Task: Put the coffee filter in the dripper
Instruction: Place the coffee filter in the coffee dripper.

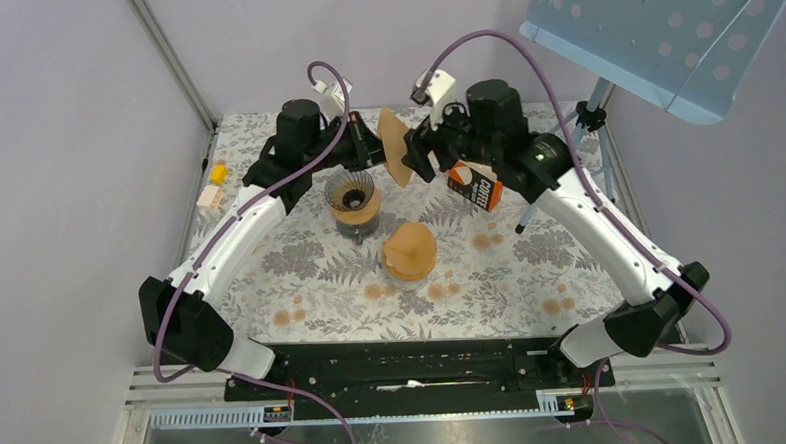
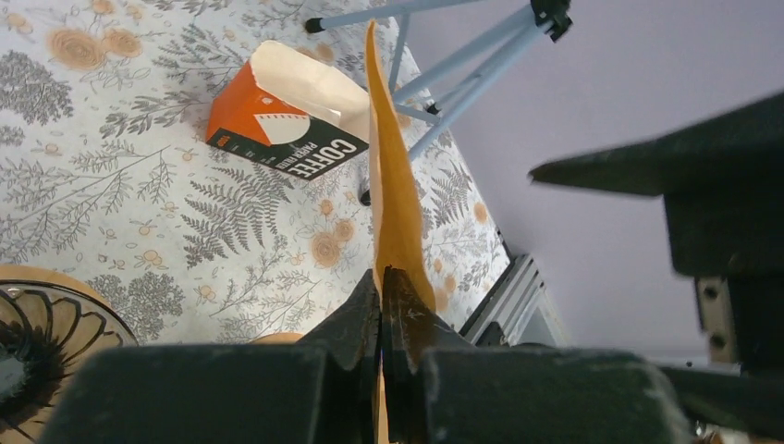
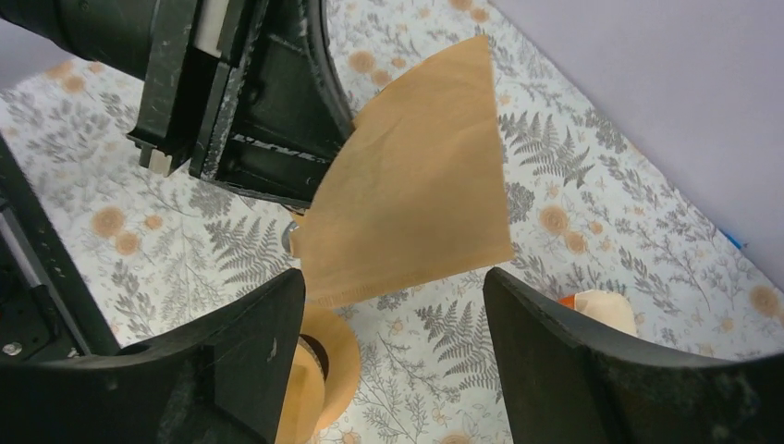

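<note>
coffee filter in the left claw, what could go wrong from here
1. The left claw pinches the coffee filter flat by one edge, so it may land in the dripper unopened or crooked.
2. The open right claw sits just short of the filter, so any sideways move could knock or tear it.
</note>
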You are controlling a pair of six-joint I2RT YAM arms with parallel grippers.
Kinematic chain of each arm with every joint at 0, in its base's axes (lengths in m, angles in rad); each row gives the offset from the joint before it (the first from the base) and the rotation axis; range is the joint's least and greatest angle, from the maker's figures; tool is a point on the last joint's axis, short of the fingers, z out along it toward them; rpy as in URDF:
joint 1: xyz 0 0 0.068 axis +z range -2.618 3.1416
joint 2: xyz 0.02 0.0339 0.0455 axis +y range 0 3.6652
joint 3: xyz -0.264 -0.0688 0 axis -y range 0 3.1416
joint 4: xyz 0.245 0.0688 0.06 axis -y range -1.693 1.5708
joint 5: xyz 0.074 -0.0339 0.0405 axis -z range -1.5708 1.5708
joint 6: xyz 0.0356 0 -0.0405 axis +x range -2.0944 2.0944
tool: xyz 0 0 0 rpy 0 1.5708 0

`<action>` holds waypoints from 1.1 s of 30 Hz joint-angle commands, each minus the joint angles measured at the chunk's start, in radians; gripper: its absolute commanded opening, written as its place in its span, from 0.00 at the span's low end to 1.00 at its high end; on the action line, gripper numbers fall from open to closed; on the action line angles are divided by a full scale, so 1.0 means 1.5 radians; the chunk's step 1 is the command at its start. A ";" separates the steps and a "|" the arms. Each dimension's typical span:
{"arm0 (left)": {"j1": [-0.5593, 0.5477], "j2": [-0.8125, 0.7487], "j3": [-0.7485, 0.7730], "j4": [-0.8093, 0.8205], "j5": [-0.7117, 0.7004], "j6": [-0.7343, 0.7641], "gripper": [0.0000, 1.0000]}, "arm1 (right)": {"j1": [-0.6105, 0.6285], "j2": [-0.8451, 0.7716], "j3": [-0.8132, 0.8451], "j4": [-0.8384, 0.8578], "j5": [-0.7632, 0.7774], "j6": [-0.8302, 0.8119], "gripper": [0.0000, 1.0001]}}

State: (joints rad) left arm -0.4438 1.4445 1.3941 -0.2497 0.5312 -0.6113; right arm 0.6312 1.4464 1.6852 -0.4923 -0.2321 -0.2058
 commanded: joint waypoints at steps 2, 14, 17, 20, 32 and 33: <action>0.000 0.020 0.031 0.010 -0.060 -0.115 0.00 | 0.055 0.039 0.038 -0.012 0.091 -0.023 0.78; -0.002 0.020 0.004 0.041 -0.040 -0.170 0.00 | 0.091 0.082 0.054 -0.018 0.173 -0.046 0.76; -0.004 0.018 -0.001 0.042 -0.042 -0.172 0.00 | 0.092 0.087 0.062 -0.019 0.186 -0.047 0.74; -0.005 0.016 -0.005 0.045 -0.041 -0.174 0.00 | 0.093 0.092 0.064 -0.020 0.195 -0.050 0.73; -0.007 0.014 -0.010 0.051 -0.055 -0.167 0.00 | 0.097 0.090 0.068 -0.022 0.190 -0.051 0.72; -0.007 0.014 -0.009 0.052 -0.057 -0.165 0.00 | 0.098 0.085 0.068 -0.022 0.187 -0.050 0.72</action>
State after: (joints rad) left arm -0.4492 1.4841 1.3808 -0.2298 0.4641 -0.8646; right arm 0.7670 1.5925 1.7382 -0.5385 0.0437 -0.2733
